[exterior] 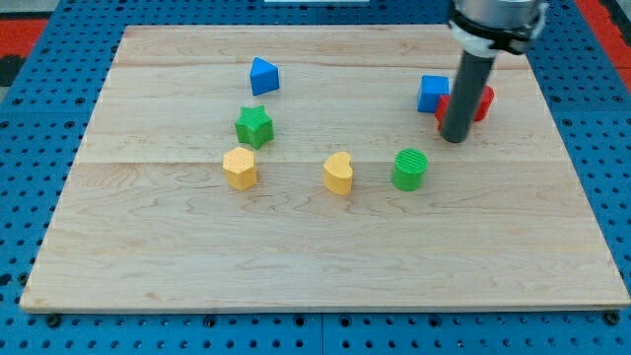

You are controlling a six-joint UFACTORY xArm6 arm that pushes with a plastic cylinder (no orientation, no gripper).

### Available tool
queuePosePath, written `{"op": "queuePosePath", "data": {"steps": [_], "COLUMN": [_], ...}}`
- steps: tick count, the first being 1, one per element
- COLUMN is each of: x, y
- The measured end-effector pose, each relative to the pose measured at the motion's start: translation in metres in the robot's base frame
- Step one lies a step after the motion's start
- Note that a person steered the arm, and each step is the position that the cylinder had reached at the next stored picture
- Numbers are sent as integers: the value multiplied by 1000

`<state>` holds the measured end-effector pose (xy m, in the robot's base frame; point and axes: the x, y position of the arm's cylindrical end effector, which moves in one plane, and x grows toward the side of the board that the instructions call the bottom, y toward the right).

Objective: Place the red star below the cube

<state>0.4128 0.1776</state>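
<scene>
Yellow heart (338,173) sat nearest bench's (296,266) bottom edge. Toward top-right corner, tip (454,139) pressed red star (479,103) beside blue cube (432,94), on the star's lower side. End effector: plain rod, nothing grasped.

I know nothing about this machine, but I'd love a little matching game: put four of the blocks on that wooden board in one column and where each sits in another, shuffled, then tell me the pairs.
Things:
1. blue cube
2. green star
3. yellow heart
4. red star

Places:
A. just to the view's left of the green cylinder
B. partly hidden behind the rod, right by my tip
C. directly above the yellow hexagon
D. touching the red block, on its left in the view

Pairs: 1-D, 2-C, 3-A, 4-B
</scene>
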Motion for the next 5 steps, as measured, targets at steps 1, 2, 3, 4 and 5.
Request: {"op": "queuePosePath", "data": {"steps": [1, 2, 3, 4, 5], "x": [-1, -44, -47, -46, -88], "y": [21, 21, -11, -42, -25]}}
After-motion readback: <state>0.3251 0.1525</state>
